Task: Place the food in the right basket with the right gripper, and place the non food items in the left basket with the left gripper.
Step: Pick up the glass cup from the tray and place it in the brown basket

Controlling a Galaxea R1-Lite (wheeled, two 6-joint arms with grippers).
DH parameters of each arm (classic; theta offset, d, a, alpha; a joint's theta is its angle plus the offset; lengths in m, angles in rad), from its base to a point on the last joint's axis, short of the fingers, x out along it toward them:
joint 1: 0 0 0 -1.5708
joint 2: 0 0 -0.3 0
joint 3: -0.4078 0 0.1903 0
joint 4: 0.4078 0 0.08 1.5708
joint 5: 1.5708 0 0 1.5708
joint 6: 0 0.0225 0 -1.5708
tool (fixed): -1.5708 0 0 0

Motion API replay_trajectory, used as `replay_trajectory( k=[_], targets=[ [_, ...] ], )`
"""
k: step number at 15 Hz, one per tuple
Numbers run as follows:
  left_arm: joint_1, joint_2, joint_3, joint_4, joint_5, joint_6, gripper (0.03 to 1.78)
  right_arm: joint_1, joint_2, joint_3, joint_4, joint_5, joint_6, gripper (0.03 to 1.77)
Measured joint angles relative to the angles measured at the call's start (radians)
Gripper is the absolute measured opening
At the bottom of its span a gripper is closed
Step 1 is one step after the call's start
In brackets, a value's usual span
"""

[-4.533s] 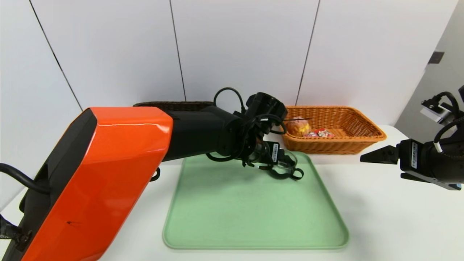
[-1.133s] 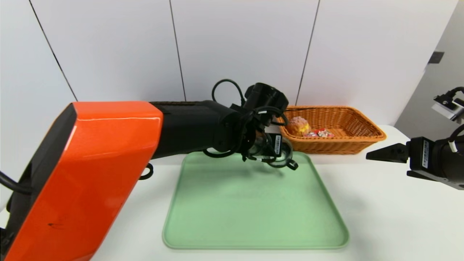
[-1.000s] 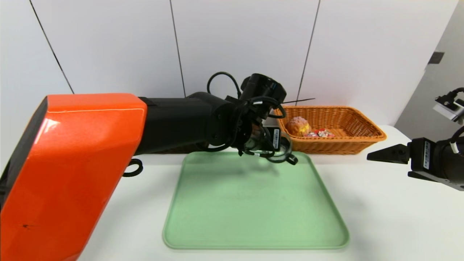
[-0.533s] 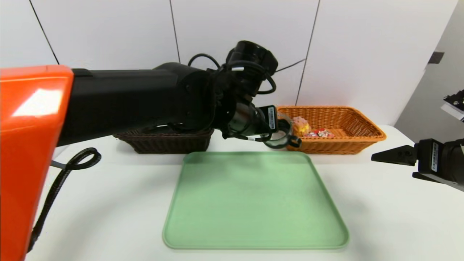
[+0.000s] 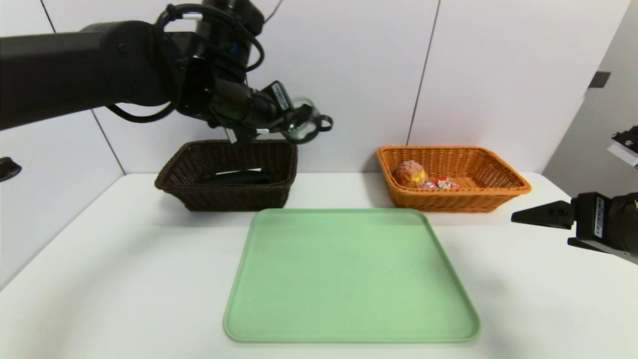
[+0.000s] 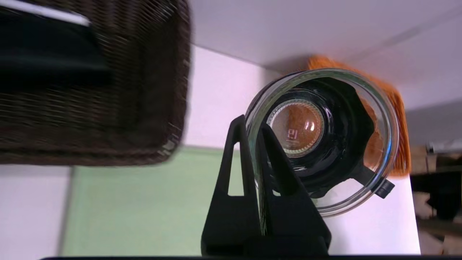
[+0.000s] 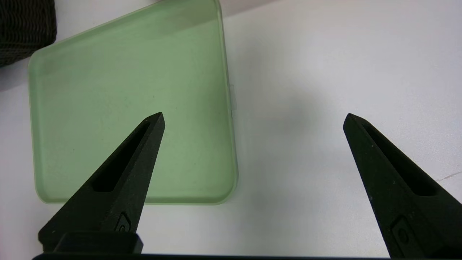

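The green tray [image 5: 351, 276] at the frame's centre is bare, so open room is left above it. At upper left, the dark basket [image 5: 227, 174] is partly filled by a black pouch [image 5: 234, 176], and its right rim is overhung by the glass cup [image 5: 301, 122]. At right, the orange basket [image 5: 451, 177] is occupied in its left part by a bun [image 5: 409, 173] and carton [image 5: 439, 184]

Right gripper [image 5: 518, 219] body cut off; left basket [image 6: 108, 119] blurred.

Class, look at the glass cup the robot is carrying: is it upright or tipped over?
Tipped. The glass cup lies sideways in the left pincer, whose fingers clamp its rim; the wrist view looks straight into its mouth.
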State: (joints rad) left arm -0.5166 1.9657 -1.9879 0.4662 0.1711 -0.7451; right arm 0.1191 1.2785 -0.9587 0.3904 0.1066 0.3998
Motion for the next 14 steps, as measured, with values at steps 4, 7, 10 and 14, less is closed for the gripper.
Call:
replay_trajectory(
  k=[4,7,10,14],
  targets=[
    [0.202,0.015,0.0,0.01,-0.068,-0.015,0.09,0.003,0.01,-0.005,-0.003,-0.001,-0.007,1.71],
    [0.288,0.069,0.001,0.014,-0.081,-0.029,0.09,0.011,0.019,-0.008,-0.003,-0.005,-0.007,1.71],
    [0.337,0.124,0.001,0.016,-0.103,-0.034,0.09,0.012,0.029,-0.009,-0.003,-0.007,-0.007,1.71],
    [0.364,0.179,0.001,0.008,-0.108,-0.033,0.09,0.011,0.044,-0.01,-0.004,-0.006,-0.007,1.71]
  ],
)
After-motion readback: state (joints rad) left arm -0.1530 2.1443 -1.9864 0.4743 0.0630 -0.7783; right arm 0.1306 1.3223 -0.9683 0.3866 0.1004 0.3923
